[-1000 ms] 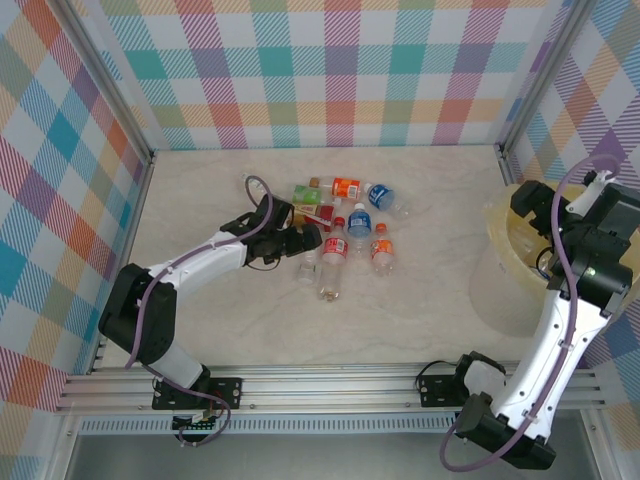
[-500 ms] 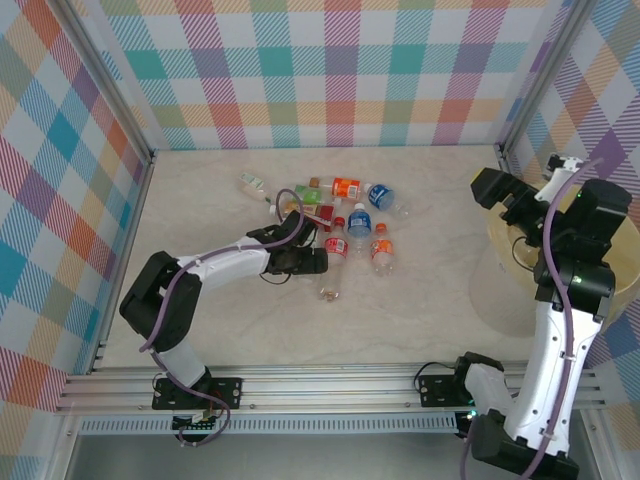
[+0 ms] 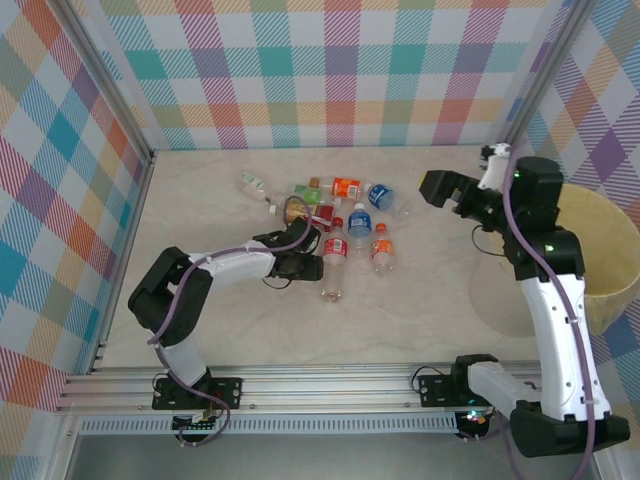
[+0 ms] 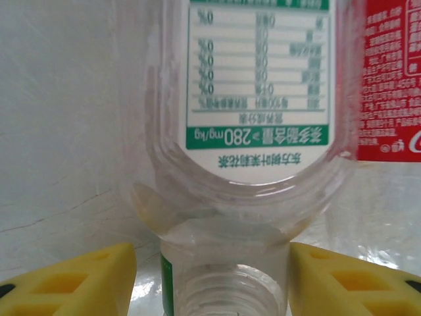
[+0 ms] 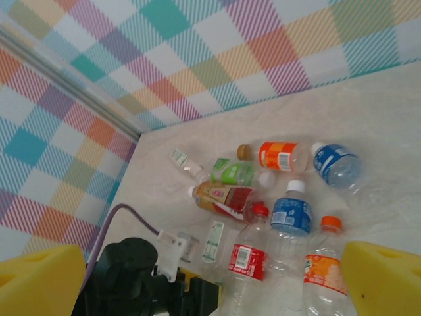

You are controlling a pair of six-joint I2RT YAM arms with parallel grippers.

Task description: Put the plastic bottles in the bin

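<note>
Several plastic bottles (image 3: 347, 187) lie in a cluster at mid-table, with red, orange, blue and green labels. My left gripper (image 3: 306, 264) lies low at the cluster's left side. Its yellow fingers (image 4: 79, 280) straddle the neck of a clear bottle with a green-and-white label (image 4: 260, 72). The right pad touches the neck and a small gap shows at the left pad. A red-labelled bottle (image 4: 391, 79) lies alongside it. My right gripper (image 3: 440, 188) hangs wide open in the air to the right of the cluster, holding nothing. The pale yellow bin (image 3: 605, 240) stands at the far right, partly behind the right arm.
Checked walls close the table on three sides. A small clear bottle (image 3: 255, 185) lies apart at the cluster's upper left. In the right wrist view the left arm's black wrist (image 5: 128, 276) and its cable sit just left of the red-labelled bottle (image 5: 247, 260).
My left gripper came down onto the clear bottle's neck and its jaws narrowed. The right arm swung left from over the bin toward the bottles, still open.
</note>
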